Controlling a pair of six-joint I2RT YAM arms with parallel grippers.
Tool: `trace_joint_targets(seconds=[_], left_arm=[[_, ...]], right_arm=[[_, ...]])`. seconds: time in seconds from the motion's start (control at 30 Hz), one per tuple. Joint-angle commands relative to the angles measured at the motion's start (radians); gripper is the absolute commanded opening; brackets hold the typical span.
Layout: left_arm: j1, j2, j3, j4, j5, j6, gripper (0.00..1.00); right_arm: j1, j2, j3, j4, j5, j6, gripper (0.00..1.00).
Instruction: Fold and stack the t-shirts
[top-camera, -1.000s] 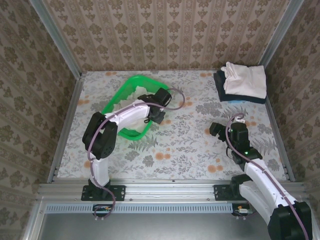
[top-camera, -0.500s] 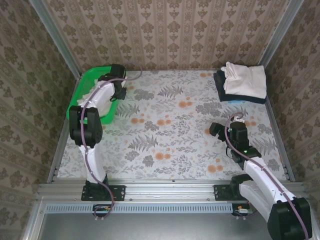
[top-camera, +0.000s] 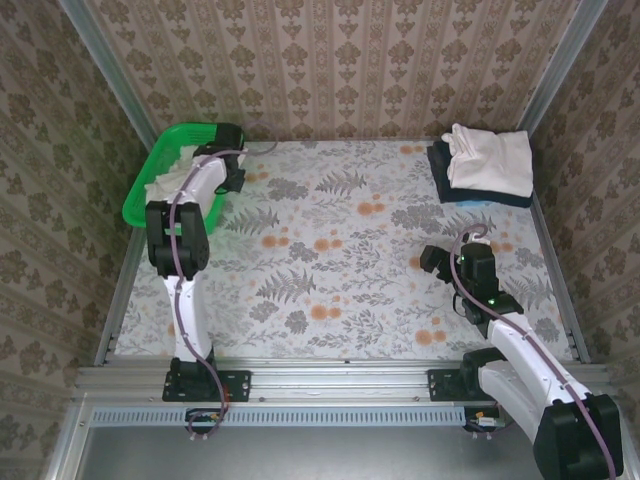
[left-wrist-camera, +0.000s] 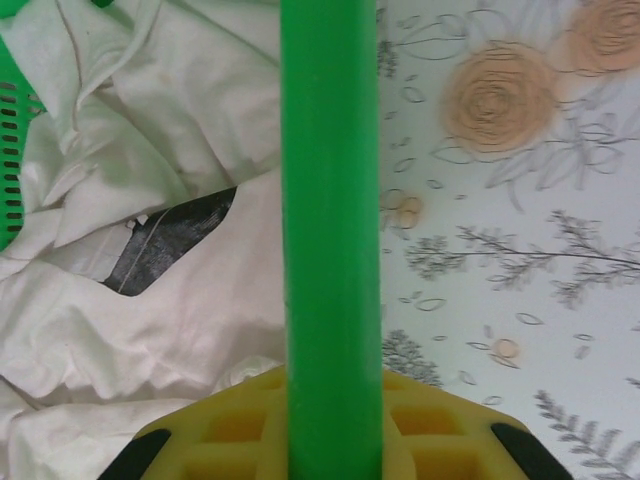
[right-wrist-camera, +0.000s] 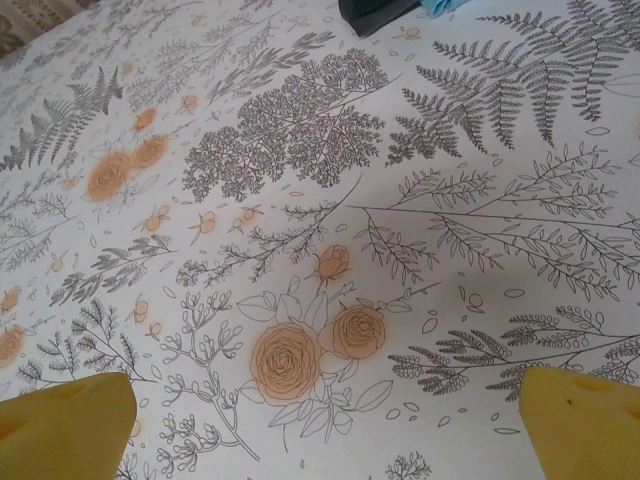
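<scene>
My main worry was the green basket (top-camera: 140, 195). It sat in the far left corner of the surface (top-camera: 340, 250), close to the wall, and it was held only by a pinch on its rim (left-wrist-camera: 330, 200). A thin plastic edge like that could slide out of the pads or twist if I pulled sideways. A tipped basket would dump the crumpled cream t-shirts (left-wrist-camera: 180, 330) in a heap against the frame, where the arm reaches poorly. The shirt with the dark neck tag (left-wrist-camera: 170, 240) lay bunched right against the rim, so I judged that loose cloth could get caught on a regrasp.

The left tool (top-camera: 230, 172) was nearly together, clamped on that rim, with the green bar running straight up between its yellow pads. It touched no shirt that I could see.

The right tool (right-wrist-camera: 325, 420) stood wide apart above bare surface on the right side, holding nothing.

The folded stack (top-camera: 490, 160), cream on top of the navy t-shirt (top-camera: 440, 172), rested at the far right, well apart from both tools.
</scene>
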Motion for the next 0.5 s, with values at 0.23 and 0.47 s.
trace_joint_targets(seconds=[0.23,0.47], left_arm=[[0.028,0.083,0.147,-0.061,-0.105,-0.035,0.05],[-0.005,0.029,0.188,-0.127,-0.096,-0.072,0.52]], right_arm=[[-0.008,-0.015,0.037,-0.041,0.027,-0.009,1.00],[-0.008,-0.004,0.037,-0.030,0.023,-0.008,1.00]])
